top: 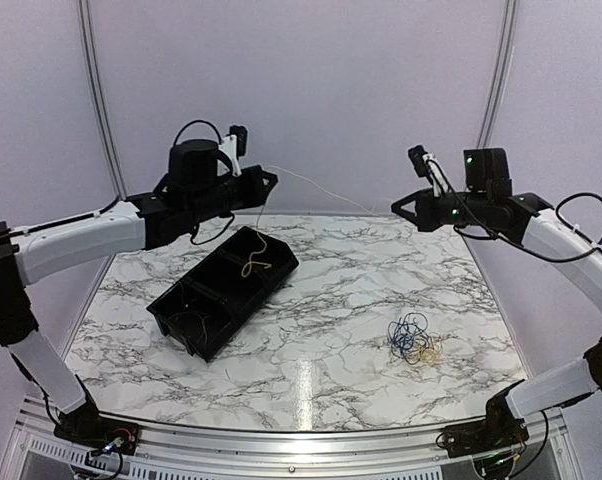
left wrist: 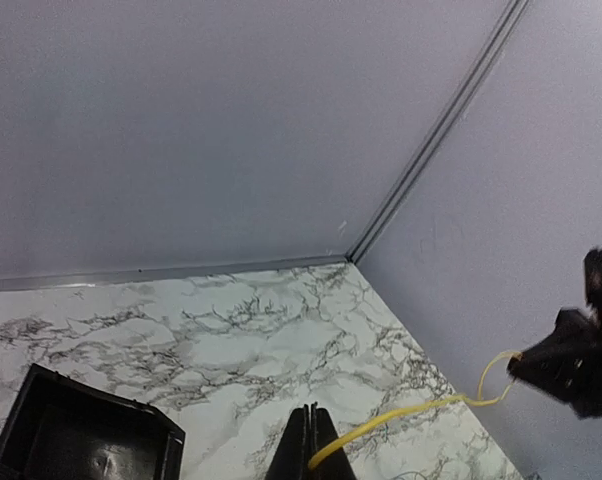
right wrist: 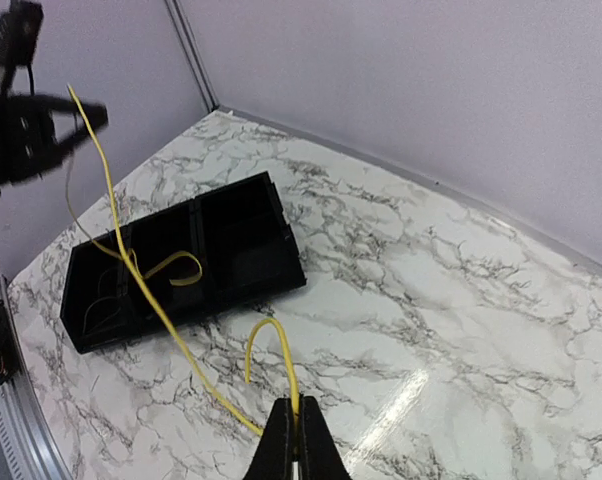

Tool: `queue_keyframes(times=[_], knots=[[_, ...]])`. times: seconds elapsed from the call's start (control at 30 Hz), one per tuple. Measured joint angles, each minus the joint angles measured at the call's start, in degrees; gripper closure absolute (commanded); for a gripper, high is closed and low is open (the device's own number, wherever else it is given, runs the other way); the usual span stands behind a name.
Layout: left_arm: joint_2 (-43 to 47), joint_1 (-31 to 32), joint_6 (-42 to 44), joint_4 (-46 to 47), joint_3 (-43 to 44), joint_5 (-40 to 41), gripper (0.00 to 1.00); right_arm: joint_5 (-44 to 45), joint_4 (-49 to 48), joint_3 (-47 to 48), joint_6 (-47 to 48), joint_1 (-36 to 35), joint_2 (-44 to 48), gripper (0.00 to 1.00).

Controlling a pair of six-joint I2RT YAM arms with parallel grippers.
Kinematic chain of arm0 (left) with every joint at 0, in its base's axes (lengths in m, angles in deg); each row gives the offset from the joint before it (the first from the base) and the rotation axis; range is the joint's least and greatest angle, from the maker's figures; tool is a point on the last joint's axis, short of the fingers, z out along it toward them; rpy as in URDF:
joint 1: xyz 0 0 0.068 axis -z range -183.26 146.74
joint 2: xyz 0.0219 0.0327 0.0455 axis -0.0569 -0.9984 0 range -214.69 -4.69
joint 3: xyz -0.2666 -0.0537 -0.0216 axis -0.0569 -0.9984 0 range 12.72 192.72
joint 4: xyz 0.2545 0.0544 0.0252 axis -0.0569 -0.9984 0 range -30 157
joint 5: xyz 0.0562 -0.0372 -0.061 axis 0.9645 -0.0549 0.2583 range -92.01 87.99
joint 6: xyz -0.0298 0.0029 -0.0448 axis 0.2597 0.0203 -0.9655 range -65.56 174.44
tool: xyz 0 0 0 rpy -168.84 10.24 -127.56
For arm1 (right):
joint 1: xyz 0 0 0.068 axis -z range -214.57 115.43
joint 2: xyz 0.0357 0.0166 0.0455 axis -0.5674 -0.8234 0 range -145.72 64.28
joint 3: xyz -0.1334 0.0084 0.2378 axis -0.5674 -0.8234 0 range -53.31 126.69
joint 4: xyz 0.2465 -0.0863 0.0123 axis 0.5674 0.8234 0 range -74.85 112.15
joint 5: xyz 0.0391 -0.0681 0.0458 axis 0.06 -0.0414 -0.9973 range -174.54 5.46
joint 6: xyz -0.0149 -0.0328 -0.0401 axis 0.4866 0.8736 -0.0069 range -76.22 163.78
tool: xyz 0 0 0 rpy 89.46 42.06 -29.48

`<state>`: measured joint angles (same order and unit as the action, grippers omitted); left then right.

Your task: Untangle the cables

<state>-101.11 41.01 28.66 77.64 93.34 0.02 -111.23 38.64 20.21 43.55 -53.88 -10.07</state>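
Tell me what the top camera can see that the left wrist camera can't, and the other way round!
Only the top camera shows the little tangle of cables, blue and yellow, lying on the table, and the whole black tray. Only the left wrist camera shows, close up, the left tool shut on the yellow cable. Both show the marble table, at least a corner of the tray, the right tool, and that cable stretched between the two tools.
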Motion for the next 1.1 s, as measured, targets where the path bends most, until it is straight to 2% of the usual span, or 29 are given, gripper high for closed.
queue_keyframes(times=[0.2,0.33,0.4,0.5,0.57,0.77,1.1], knots=[[9.2,-3.8,-1.7,1.2,-4.8,0.6,1.0,-1.5,0.5,-5.9,2.9,-7.6,0.1,0.96],[11.5,-5.5,-2.0,1.0,-9.5,0.6,1.0,-1.6,-0.9,-6.1,3.8,-8.2,0.0,0.9],[12.3,-6.5,-2.0,0.9,-12.0,1.1,1.0,-1.5,-1.1,-6.1,4.4,-8.2,-0.3,0.82],[13.8,-7.8,-2.0,1.2,-15.1,1.5,1.0,-1.6,-1.1,-5.9,5.0,-8.3,-1.7,0.62],[14.8,-8.4,-1.9,1.6,-17.0,1.6,1.0,-2.2,-1.1,-5.7,5.3,-8.5,-2.7,0.55],[15.5,-8.5,-1.4,3.4,-19.9,1.4,1.0,-4.9,-0.7,-4.2,6.6,-9.2,-4.3,0.54],[15.4,-9.5,0.5,6.4,-24.2,0.9,1.0,-3.8,0.1,-4.0,8.9,-9.4,-3.7,0.53]])
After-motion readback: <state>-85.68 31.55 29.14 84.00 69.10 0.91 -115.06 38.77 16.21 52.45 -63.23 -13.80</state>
